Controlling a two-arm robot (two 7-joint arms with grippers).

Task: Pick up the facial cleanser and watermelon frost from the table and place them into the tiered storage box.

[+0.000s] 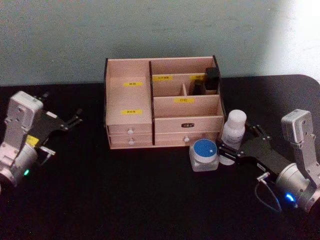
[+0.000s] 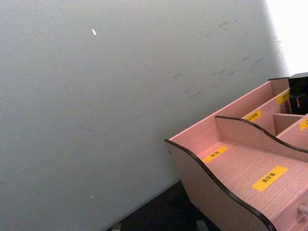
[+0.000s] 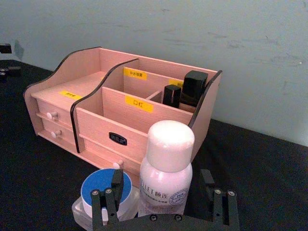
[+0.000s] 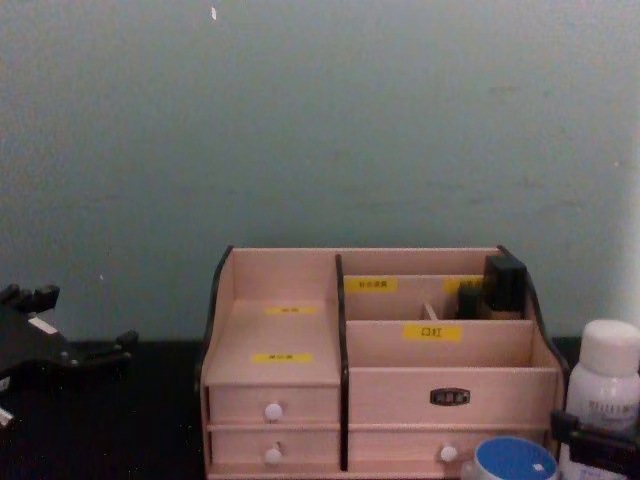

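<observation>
R tool (image 3: pixel 161 172) wide open, astride facial cleanser (image 3: pixel 167 159)

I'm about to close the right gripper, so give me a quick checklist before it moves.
1. Cleanser between the right gripper fingers: ok.
2. Cleanser upright: ok.
3. Fingers shut on cleanser: not ok, gaps on both sides.
4. Finger clear of jar: cannot tell, jar sits close beside cleanser.
5. Box left tiers bare: ok.
6. Left gripper parked far left, away from box: ok.
</observation>
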